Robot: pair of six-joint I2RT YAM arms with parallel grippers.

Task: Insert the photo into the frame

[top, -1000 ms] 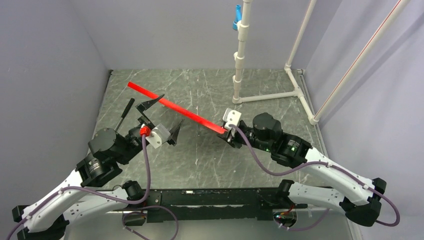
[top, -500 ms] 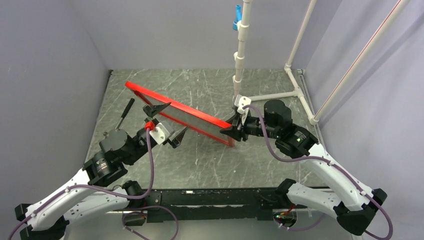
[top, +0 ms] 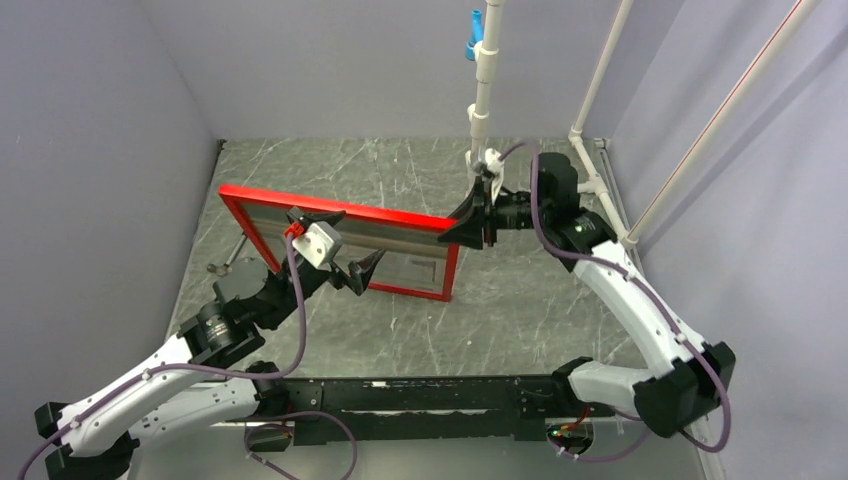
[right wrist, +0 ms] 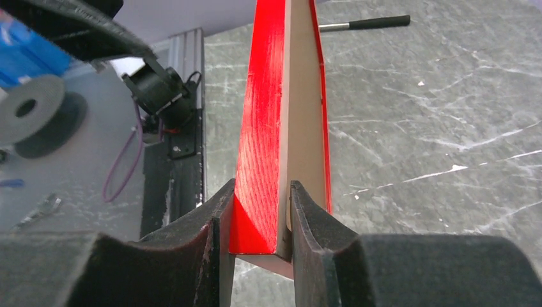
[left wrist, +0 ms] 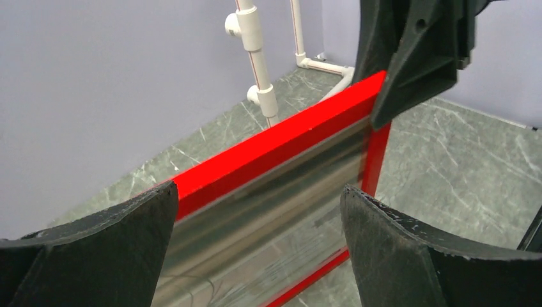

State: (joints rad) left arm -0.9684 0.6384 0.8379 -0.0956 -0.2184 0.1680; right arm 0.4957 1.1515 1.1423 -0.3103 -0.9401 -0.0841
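Top external view: positioning step, right gripper (top: pixel 462 226) clamps the 2 o'clock corner of the upright bright red rectangular picture frame (top: pixel 340 211) at table (top: pixel 520 320) centre, left gripper (top: pixel 340 245) gapes empty; next, likely lay it flat.

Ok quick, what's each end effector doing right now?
Left end effector: open, holding nothing.
Right end effector: closed on the corner of the frame.

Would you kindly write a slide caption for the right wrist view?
Right gripper pinches the red frame by its corner, marbled table behind.
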